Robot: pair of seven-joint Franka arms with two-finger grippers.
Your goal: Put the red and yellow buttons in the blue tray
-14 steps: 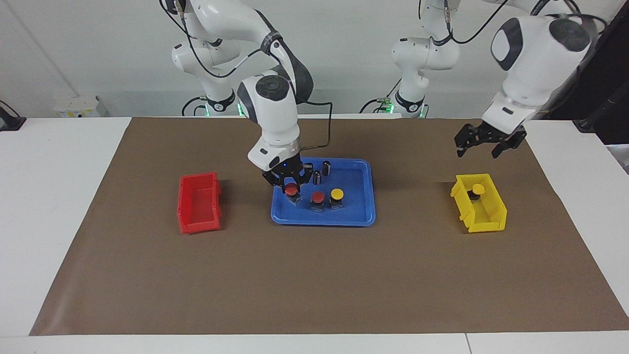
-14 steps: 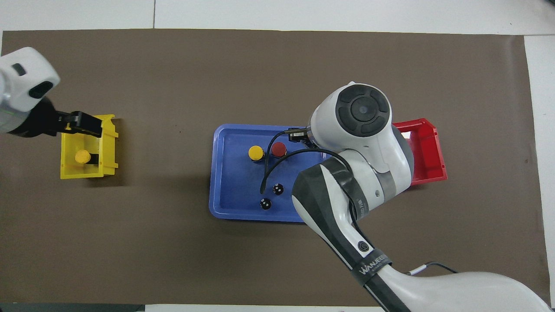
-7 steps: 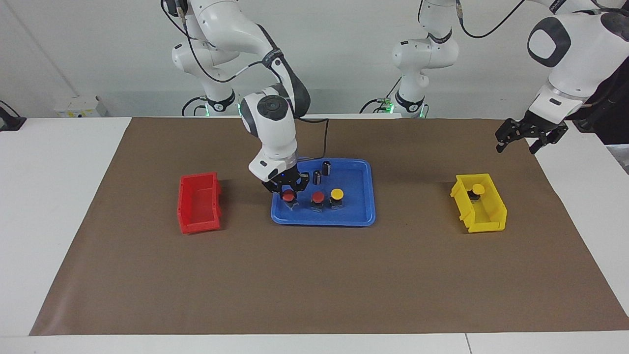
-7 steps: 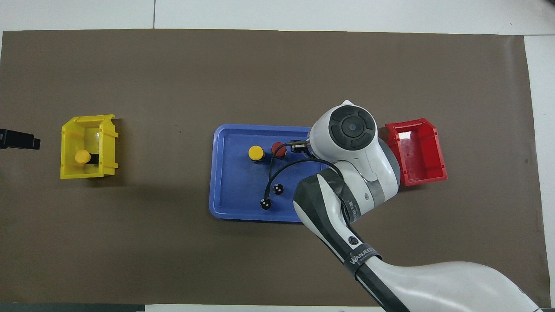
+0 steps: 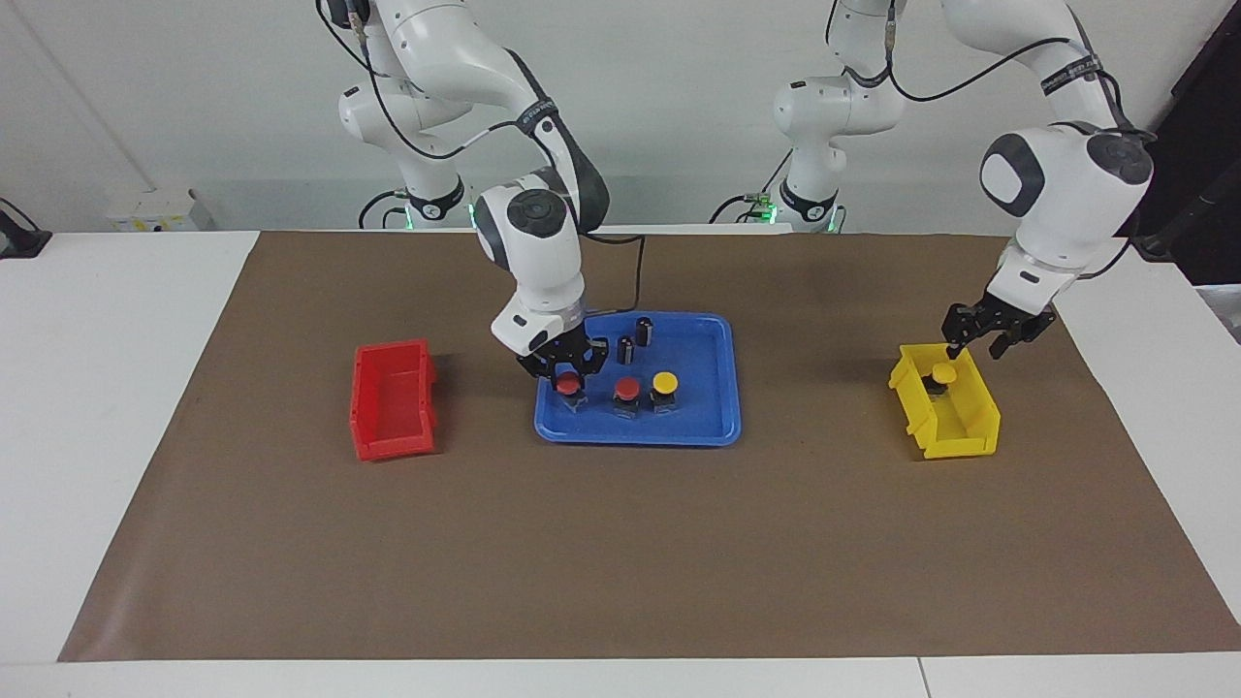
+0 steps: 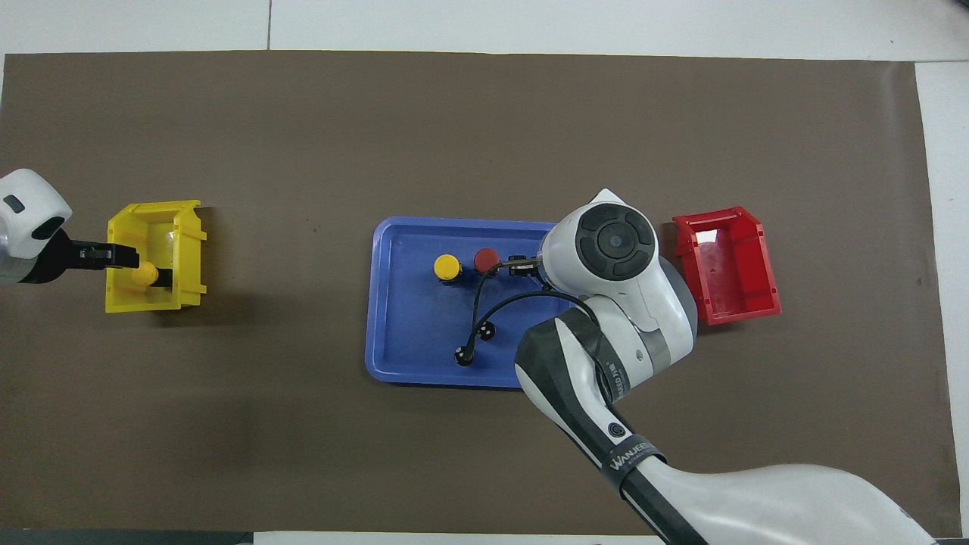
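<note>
White wall at the robots' end, white bench [image 5: 116, 388] under a brown mat [image 5: 620, 543]. Blue tray [image 5: 713, 427] at the middle of the mat, taken as the landmark.

Inside the blue tray: row of three buttons along the edge farther from the robots — first red button [image 5: 569, 385] toward the right arm's end, second red button [image 5: 627, 390] at the middle of the row, yellow button [image 5: 664, 383] toward the left arm's end. Two dark cylinders [image 5: 635, 341] upright in the blue tray, nearer to the robots than the row.

Right gripper [image 5: 567, 366] low over the blue tray, jaws set on either side of the first red button's cap; whether clenched on it or already released, cannot tell. Button base down at the tray floor. In the overhead view, first red button hidden under the arm's wrist.

Red bin [image 5: 393, 399] beside the blue tray toward the right arm's end, apart from it.

Yellow bin [image 5: 945, 402] well apart from the blue tray toward the left arm's end. Second yellow button [image 5: 943, 374] inside the bin, at its end nearer to the robots.

Left gripper [image 5: 979, 339] just over that end of the yellow bin, jaws spread apart, gripping nothing, tips close above the second yellow button.
</note>
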